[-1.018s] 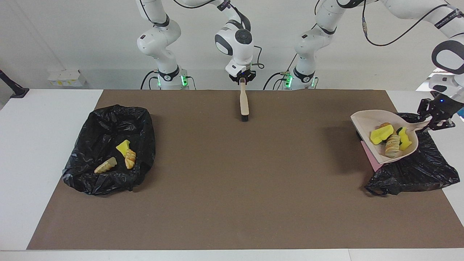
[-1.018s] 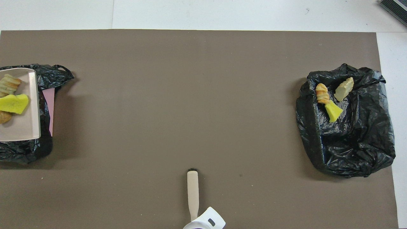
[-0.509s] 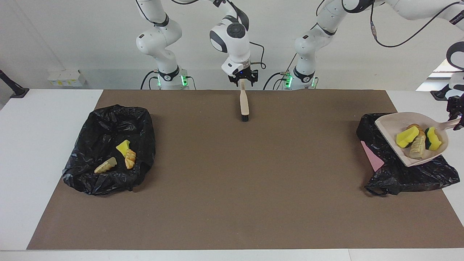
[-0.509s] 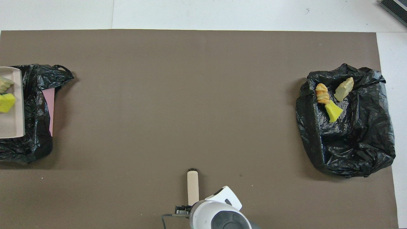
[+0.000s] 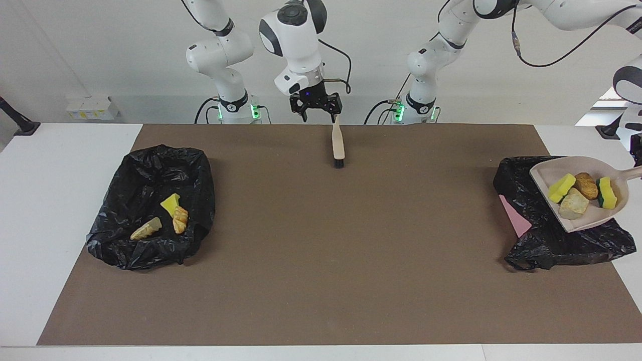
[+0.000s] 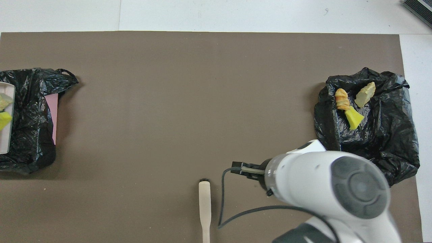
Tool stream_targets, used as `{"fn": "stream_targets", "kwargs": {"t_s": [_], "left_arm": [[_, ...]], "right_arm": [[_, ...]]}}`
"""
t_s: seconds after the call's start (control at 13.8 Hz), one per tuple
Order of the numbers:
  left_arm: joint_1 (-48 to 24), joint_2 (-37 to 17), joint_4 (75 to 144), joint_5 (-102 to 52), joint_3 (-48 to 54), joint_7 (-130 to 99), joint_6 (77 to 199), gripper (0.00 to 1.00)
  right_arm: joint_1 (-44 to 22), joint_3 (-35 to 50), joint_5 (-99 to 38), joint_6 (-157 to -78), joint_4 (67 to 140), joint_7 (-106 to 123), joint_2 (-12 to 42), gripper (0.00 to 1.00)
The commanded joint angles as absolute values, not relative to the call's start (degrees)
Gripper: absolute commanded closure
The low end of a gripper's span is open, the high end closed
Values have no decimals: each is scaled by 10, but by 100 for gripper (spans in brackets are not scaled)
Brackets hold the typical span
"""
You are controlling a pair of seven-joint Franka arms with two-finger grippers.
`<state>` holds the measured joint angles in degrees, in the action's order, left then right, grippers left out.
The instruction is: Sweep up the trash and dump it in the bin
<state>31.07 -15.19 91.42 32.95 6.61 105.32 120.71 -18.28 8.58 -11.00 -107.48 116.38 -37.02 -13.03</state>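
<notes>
Brown matting [image 5: 321, 281] covers the middle of a white worktop [image 5: 60, 210], and both arms stand at twelve o'clock in the facing view.

The left tool [image 5: 638, 163] sits at the three o'clock edge of that view, barely in sight. It is clamped tight on the handle of a beige dustpan [image 5: 544, 173], which it holds tilted in the air. Four pieces of the trash [image 5: 577, 193] rest in the pan: two yellow sponge chunks and two tan lumps. Under the pan lies a black-bagged bin [image 5: 531, 235] with a pink edge [image 5: 514, 220] showing.

The right tool [image 5: 318, 114] hangs with its fingers spread wide and nothing between them, high above the matting, off to one side of a brush [image 5: 337, 145]. The brush lies flat on the matting at twelve o'clock, its bristles pointing toward six.

At nine o'clock a second bagged bin [image 5: 150, 165] already holds three scraps [image 5: 165, 218].

No trash is left on the matting, so sweeping looks finished and the dump is the step in hand. The next move probably calls for the left arm to tip the pan's open lip down over the bag's mouth so all four pieces slide in, without any catching on the bag's rim. The right arm can wait.
</notes>
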Motion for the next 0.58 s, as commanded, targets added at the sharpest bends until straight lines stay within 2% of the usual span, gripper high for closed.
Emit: {"fn": "stream_targets", "kwargs": {"t_s": [0.0, 0.22, 0.36, 0.51], "left_arm": [[283, -121, 953, 401, 60, 961, 1211, 100], [272, -93, 997, 472, 60, 884, 1213, 100], [261, -91, 998, 511, 60, 874, 1212, 100], [263, -81, 997, 532, 60, 875, 1210, 100]], "right_arm": [[-111, 94, -78, -1038, 1103, -261, -112, 0], [-63, 94, -12, -973, 1014, -235, -76, 0], [-43, 95, 15, -895, 924, -215, -29, 0], [-32, 93, 18, -865, 876, -204, 1, 0]]}}
